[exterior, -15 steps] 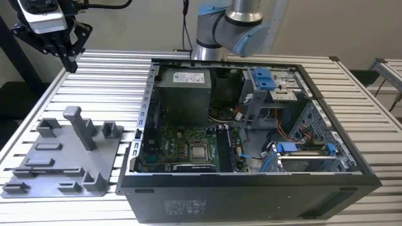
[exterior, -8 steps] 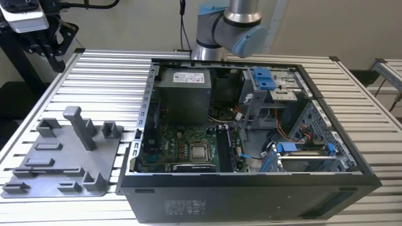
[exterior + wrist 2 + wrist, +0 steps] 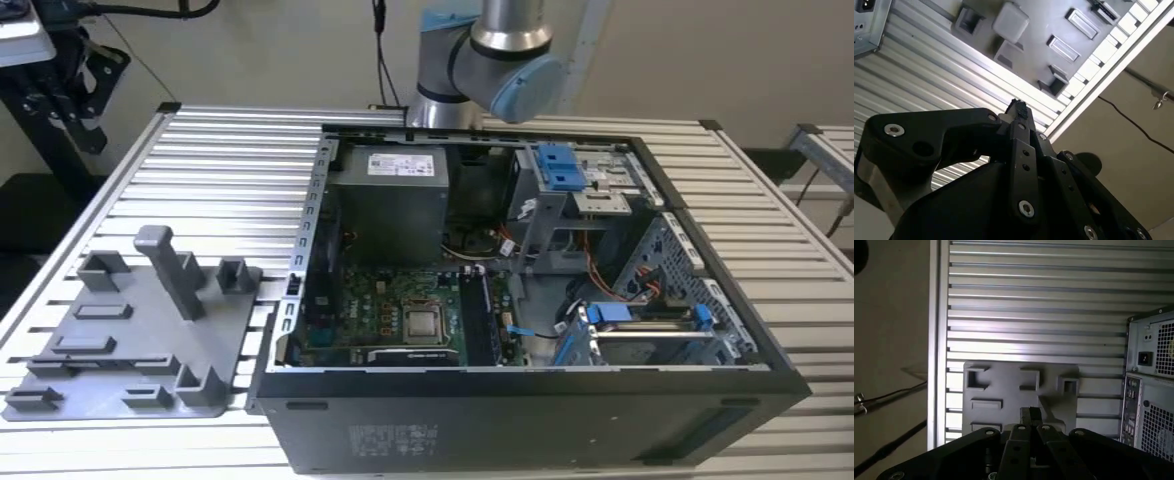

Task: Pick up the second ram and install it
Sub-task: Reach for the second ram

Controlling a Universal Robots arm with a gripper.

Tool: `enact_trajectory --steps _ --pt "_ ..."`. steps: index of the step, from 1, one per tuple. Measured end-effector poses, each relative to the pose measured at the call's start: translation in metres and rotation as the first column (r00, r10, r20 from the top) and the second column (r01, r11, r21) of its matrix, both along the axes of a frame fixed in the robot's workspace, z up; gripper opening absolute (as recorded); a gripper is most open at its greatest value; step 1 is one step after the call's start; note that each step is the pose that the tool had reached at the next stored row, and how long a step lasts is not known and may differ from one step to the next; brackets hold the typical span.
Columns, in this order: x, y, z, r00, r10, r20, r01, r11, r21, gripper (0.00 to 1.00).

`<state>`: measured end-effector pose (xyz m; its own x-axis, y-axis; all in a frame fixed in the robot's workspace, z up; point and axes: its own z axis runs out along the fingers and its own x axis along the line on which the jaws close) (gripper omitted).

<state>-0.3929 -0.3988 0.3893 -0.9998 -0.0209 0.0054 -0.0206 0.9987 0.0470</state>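
The black gripper (image 3: pixel 1030 414) is hovering beside the open black computer case (image 3: pixel 534 420), its jaws looking pressed together with nothing between them. A thin dark circuit-board stick, probably the second ram (image 3: pixel 481 320), is standing edge-on in the memory slots inside that case, so the install is looking done, though I cannot tell for sure

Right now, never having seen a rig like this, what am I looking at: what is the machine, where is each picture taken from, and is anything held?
It is one robot arm standing behind an open computer case that lies on a slatted metal table. The exterior view looks on from off the arm. Both wrist views ride on the arm and look past its black end effector at a grey plastic tray beside the case. Whether it holds anything cannot be told.
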Motion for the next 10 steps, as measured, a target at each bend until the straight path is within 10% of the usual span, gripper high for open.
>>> enact_trajectory --steps 10 --pt "-0.0121 0.0000 0.0000 1.0000 0.001 -0.0001 -0.001 1.0000 0.0000 0.11"
